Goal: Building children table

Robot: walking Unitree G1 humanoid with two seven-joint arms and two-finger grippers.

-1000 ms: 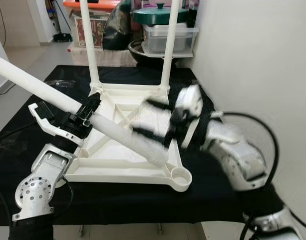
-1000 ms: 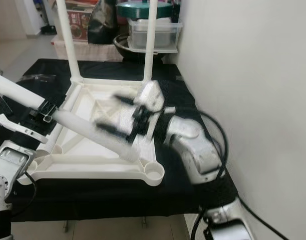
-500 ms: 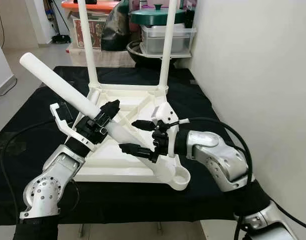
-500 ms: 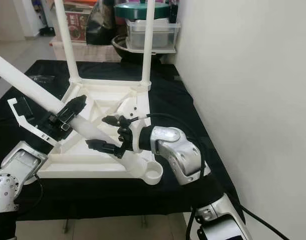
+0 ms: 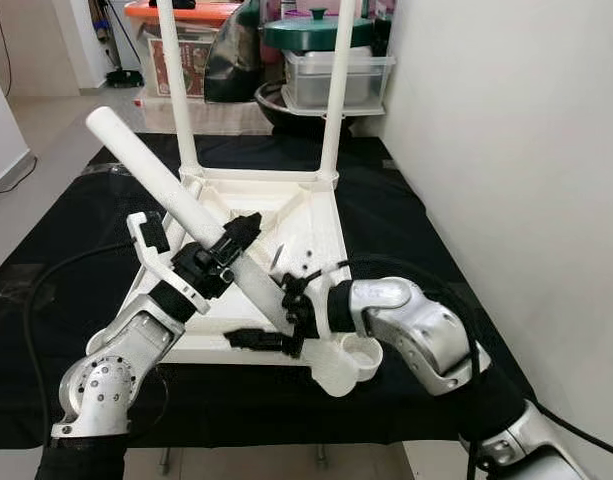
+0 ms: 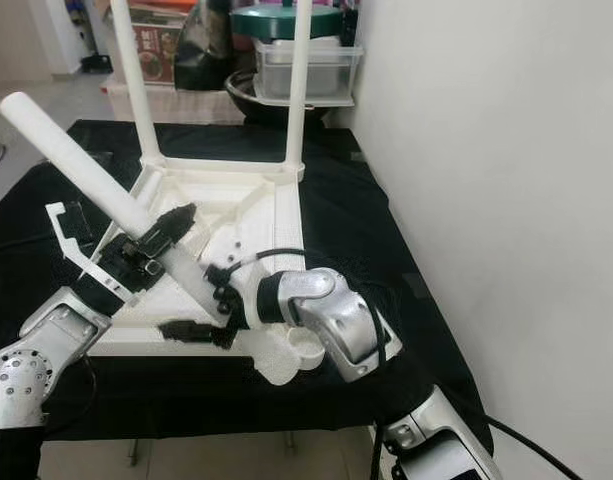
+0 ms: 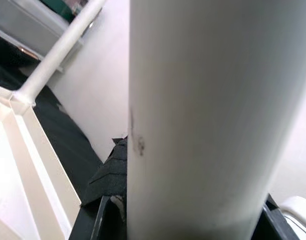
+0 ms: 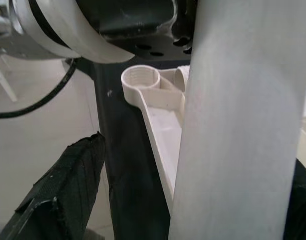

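The white tabletop (image 5: 308, 215) lies upside down on a black-covered table (image 5: 406, 230). Two white legs (image 5: 178, 95) (image 5: 338, 95) stand upright in its far corners. My left gripper (image 5: 238, 234) is shut on a loose white leg (image 5: 156, 178) about halfway along it. The leg is tilted, with its top up and to the left. Its lower end (image 5: 331, 376) hangs just beside the near right corner socket (image 5: 363, 350). My right gripper (image 5: 271, 313) is open, and its fingers (image 8: 63, 190) straddle the leg's lower part. The near left socket (image 8: 140, 80) shows in the right wrist view.
Behind the table are a green lidded pot (image 5: 316, 30) on a clear box (image 5: 336, 75) and an orange-lidded box (image 5: 191, 45). A white wall (image 5: 506, 150) runs close along the right side. Bare floor (image 5: 41, 130) lies to the left.
The left arm has swung the loose leg rightward and steeper. Its lower end slid forward to the near right corner. The right gripper dropped lower along the leg, toward the front edge.
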